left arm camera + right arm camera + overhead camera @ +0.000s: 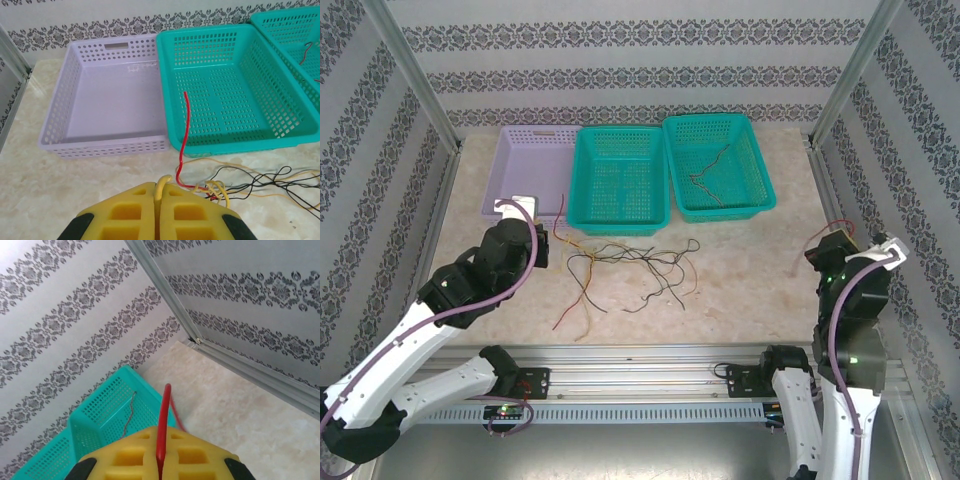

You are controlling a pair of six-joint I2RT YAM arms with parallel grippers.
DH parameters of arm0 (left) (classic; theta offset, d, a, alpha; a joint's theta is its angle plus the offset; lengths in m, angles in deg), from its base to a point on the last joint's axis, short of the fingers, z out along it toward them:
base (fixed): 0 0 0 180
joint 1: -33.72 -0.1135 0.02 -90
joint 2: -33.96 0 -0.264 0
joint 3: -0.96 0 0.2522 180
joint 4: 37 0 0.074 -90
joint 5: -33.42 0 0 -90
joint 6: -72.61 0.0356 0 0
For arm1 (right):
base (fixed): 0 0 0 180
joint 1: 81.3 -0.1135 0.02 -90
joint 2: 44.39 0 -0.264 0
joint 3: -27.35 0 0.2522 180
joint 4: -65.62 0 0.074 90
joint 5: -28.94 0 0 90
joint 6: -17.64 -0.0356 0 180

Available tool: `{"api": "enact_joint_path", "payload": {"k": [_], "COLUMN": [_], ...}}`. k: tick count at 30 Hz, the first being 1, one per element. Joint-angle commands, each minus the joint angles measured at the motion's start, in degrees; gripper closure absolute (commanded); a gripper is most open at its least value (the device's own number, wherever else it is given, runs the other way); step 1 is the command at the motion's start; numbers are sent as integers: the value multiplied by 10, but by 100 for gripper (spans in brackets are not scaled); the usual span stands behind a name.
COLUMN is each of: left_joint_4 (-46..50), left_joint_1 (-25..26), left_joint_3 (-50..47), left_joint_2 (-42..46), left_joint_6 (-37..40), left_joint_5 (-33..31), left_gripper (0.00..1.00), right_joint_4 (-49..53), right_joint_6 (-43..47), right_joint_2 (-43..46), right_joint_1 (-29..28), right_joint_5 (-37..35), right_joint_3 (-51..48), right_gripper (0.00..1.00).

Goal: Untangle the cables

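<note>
The left claw point(159, 189) pinches a yellow wire point(165, 179) tight. The right claw point(160, 435) pinches a red wire point(163, 410) tight, by the right edge of the table point(750, 270). The messy bunch of wires point(630, 262) lies in the middle of the table, just in front of the middle basket point(620, 215). A few other wires point(710, 175) lie in the right basket point(715, 122).

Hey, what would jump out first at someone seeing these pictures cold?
At the back, left to right, stand a lilac basket, a teal basket and a second teal basket holding a few cables. A tangle of thin cables sprawls in front of them. The left jaws are shut on a yellow cable, the right jaws on a red cable.
</note>
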Motion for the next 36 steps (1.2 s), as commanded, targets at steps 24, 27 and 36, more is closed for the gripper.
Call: {"api": "enact_joint_path", "payload": {"k": [24, 27, 36], "left_joint_4": [-80, -86, -100], "left_joint_1": [-7, -7, -7], "left_joint_3": [-54, -59, -71], "left_joint_2": [17, 17, 18], "left_joint_6": [26, 28, 36], "left_joint_5": [147, 151, 158], "left_gripper": [100, 100, 100], "right_joint_4": [-118, -122, -128], "right_joint_6": [9, 34, 73], "right_joint_2": [-345, -403, -549], "right_joint_1": [-80, -100, -112], "right_joint_5": [140, 128, 127], "right_joint_3": [271, 310, 395], "right_gripper": [100, 100, 100]}}
